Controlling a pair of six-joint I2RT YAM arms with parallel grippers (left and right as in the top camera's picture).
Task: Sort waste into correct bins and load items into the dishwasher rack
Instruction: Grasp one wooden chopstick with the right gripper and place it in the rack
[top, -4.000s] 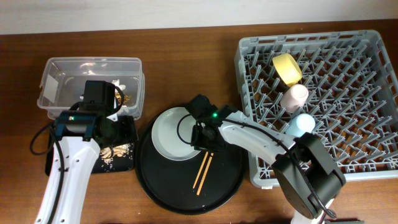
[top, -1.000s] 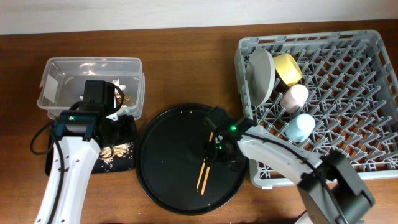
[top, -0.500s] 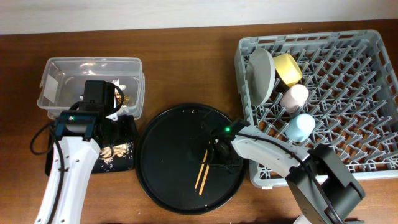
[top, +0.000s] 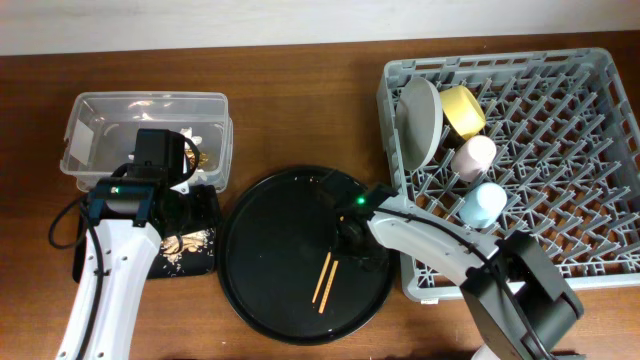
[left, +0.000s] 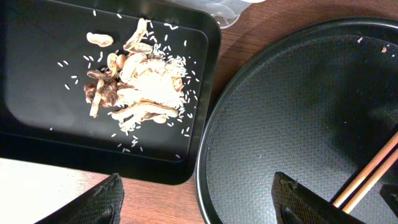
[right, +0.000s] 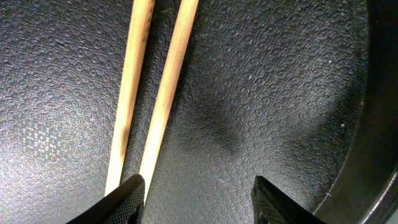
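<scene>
Two wooden chopsticks (top: 326, 280) lie side by side on the round black tray (top: 270, 270); they also show in the right wrist view (right: 146, 93). My right gripper (top: 352, 238) is open and empty low over the tray, its fingertips (right: 196, 196) just right of the chopsticks. My left gripper (left: 199, 199) is open and empty above the gap between the shallow black tray (left: 37, 130) and the round tray. Brown food scraps and rice (left: 140, 87) lie in the shallow black tray. The grey-green bowl (top: 420, 118), yellow bowl (top: 462, 110), pink cup (top: 473, 156) and blue cup (top: 482, 204) stand in the grey rack (top: 590, 250).
The clear tub (top: 100, 130) with white tissue bits sits at the back left, behind my left arm. The shallow black tray (top: 195, 255) lies in front of it, touching the round tray's left rim. The rack fills the right side.
The grey-green bowl left the round tray and now stands in the rack's back left. My right gripper returned from the rack and dropped low beside the chopsticks. The left arm has not moved.
</scene>
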